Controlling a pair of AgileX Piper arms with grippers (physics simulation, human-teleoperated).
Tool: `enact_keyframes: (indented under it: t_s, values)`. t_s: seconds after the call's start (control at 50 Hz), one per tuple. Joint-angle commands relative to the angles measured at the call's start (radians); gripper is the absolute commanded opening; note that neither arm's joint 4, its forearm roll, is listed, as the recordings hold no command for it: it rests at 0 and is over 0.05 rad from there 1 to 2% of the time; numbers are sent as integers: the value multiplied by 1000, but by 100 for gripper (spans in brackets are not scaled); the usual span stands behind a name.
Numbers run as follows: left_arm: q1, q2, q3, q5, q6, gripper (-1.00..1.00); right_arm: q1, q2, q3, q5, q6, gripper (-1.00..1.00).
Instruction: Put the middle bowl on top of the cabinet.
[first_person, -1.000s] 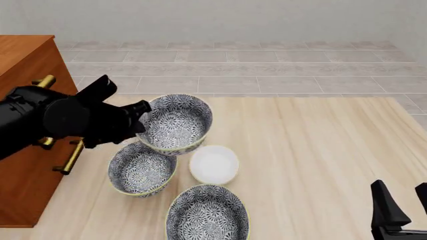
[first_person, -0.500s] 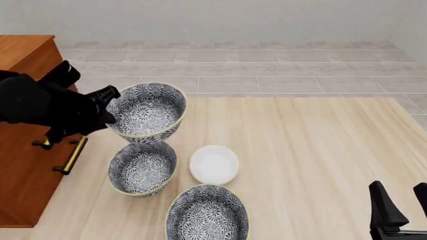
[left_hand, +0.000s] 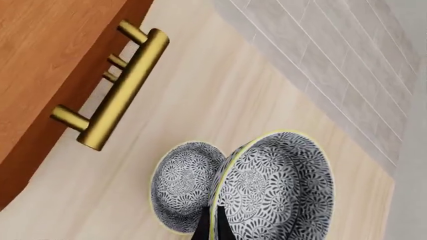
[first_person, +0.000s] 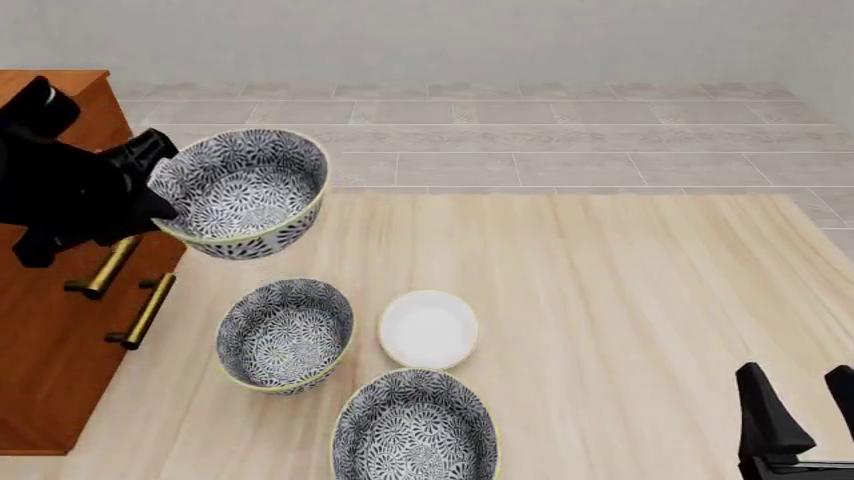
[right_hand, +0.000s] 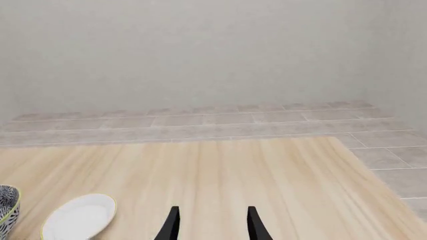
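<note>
Floral-patterned, the back bowl (first_person: 246, 190) is hanging in the air beside the cabinet (first_person: 54, 300), mouth tilted up toward the camera, its rim pinched in the left gripper (first_person: 150, 165).

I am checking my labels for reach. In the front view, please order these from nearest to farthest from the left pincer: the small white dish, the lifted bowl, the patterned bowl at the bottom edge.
1. Lifted bowl: held at the left pincer, beside the cabinet.
2. White dish: table middle.
3. Bottom-edge bowl: nearest the camera.
</note>
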Motion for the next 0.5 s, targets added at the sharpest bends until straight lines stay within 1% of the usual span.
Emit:
enact_keyframes:
  t_s: [0.02,0.04,0.1,0.16,0.18,0.24,0.26,0.28,0.38,0.4,0.42,0.44,0.46,0.48,0.5]
  values:
    - [71,-24,-52,52,27,-100,0,0,0,0,-1,100]
    - [89,-26,-59,64,36,-100,0,0,0,0,-1,100]
    - [106,-32,-66,82,38,-100,0,0,0,1,-2,100]
    - [112,-38,-70,95,31,-100,1,0,0,1,-2,100]
    - [130,-45,-71,104,30,-100,0,0,0,1,-3,100]
    - [128,-48,-89,113,25,-100,0,0,0,1,-2,100]
    - [152,-56,-93,115,31,-100,0,0,0,1,-2,100]
    - [143,-57,-97,116,22,-100,1,0,0,1,-2,100]
    - [163,-61,-114,120,12,-100,1,0,0,1,-1,100]
    - [201,-63,-113,135,21,-100,1,0,-1,1,-1,100]
    - [189,-65,-119,126,5,-100,0,0,-1,1,0,100]
    - [208,-63,-130,135,15,-100,0,0,0,1,0,100]
    - [252,-65,-136,153,33,-100,0,0,0,0,0,100]
    - [194,-70,-129,131,-13,-100,0,0,0,0,-1,100]
    - [212,-66,-138,146,4,-100,0,0,0,0,0,100]
